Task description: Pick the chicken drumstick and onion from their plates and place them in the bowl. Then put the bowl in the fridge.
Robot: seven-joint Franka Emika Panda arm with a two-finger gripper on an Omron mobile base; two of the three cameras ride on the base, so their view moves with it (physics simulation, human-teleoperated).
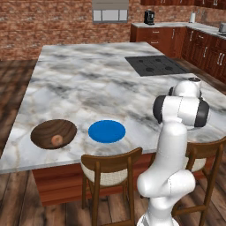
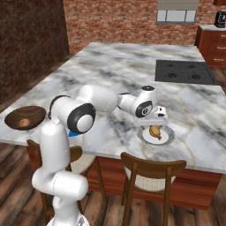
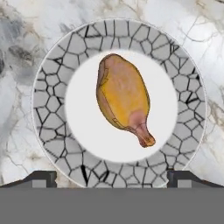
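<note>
Drumstick [image 3: 124, 98] lies on the grey plate [image 3: 52, 100], directly below the gripper [image 2: 155, 123], which hangs just above it with fingers spread wide and holding nothing. Far to the gripper's left, the onion [image 1: 56, 140] sits in the bowl [image 1: 46, 129], with the blue plate [image 1: 106, 131] just beside the bowl.

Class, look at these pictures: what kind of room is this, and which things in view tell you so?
Most likely a home kitchen, rendered. A marble island counter carries a built-in black cooktop, wooden cabinets line the brick wall, and a drumstick lies on a plate.
</note>
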